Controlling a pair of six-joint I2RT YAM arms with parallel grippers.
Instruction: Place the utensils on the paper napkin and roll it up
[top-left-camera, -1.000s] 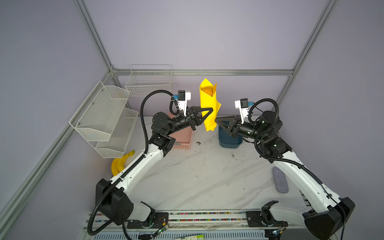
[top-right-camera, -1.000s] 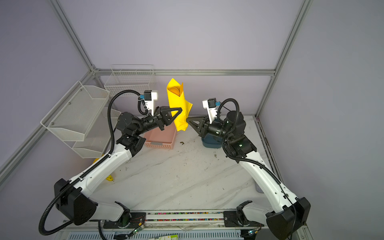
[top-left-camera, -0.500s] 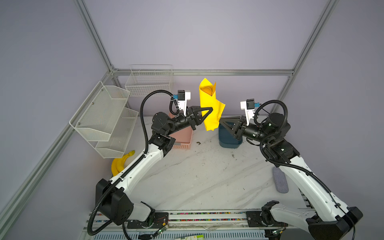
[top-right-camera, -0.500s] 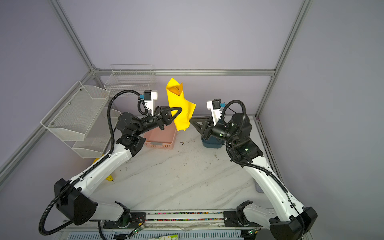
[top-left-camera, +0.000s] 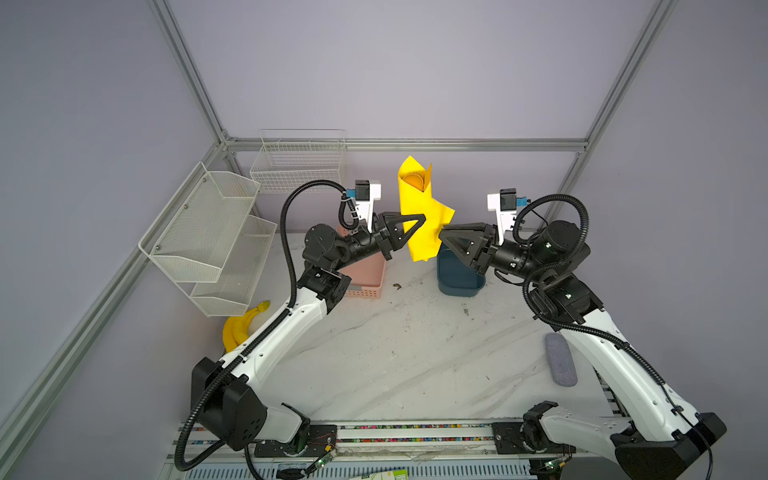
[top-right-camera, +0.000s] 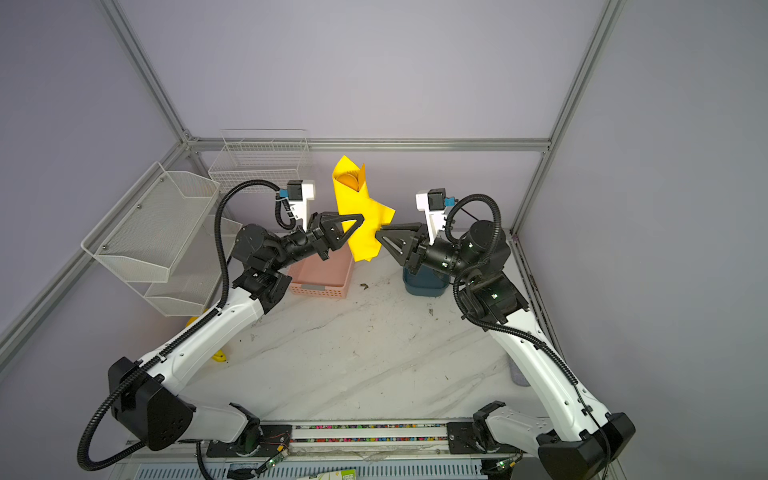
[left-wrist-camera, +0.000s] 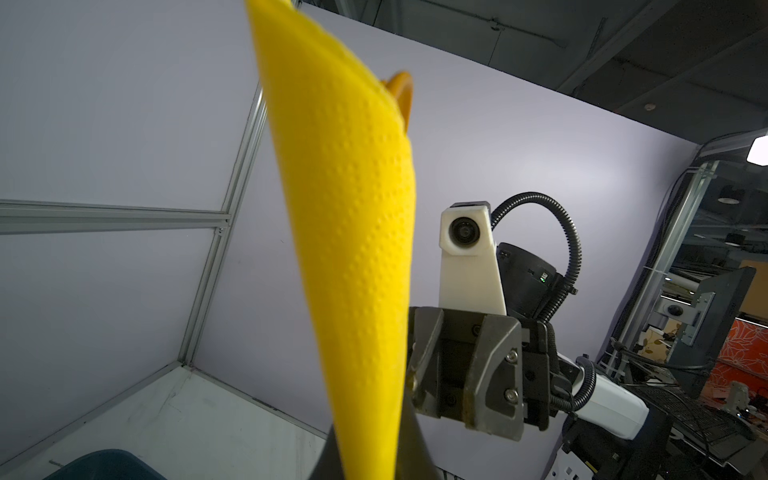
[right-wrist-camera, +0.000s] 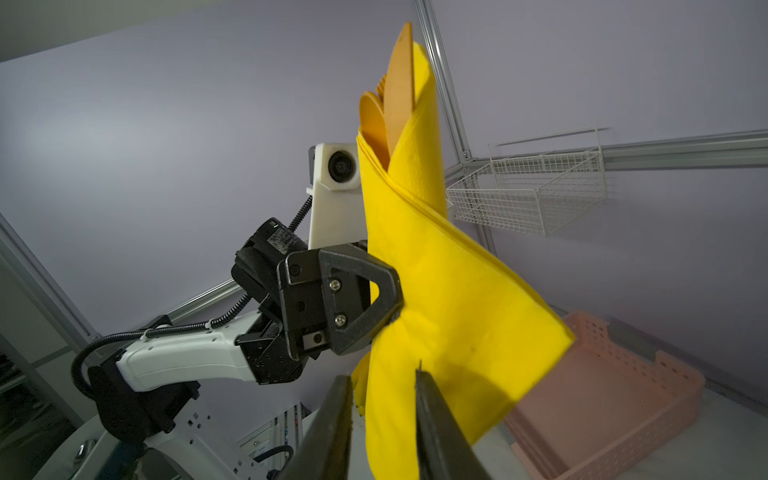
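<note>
The paper napkin (top-left-camera: 417, 208) (top-right-camera: 357, 212) is a bright yellow roll held upright in the air, with a loose flap sticking out toward the right arm. The orange-gold utensils (top-left-camera: 412, 180) (right-wrist-camera: 390, 112) poke out of its top end; only their tips show. My left gripper (top-left-camera: 422, 218) (top-right-camera: 361, 218) (left-wrist-camera: 370, 457) is shut on the roll's lower half. My right gripper (top-left-camera: 441, 235) (top-right-camera: 377, 233) (right-wrist-camera: 384, 378) is open, its tips right at the napkin's lower flap (right-wrist-camera: 436, 291). Whether they touch the paper I cannot tell.
Below the roll stand a pink basket (top-left-camera: 365, 282) and a dark blue bin (top-left-camera: 459, 278) on the marble table. White wire shelves (top-left-camera: 208, 237) hang on the left wall, bananas (top-left-camera: 243, 328) lie under them. A grey pad (top-left-camera: 561, 365) lies at the right.
The right gripper stayed by the napkin and rose a little, with its jaws now apart. The left gripper and the roll have stayed put.
</note>
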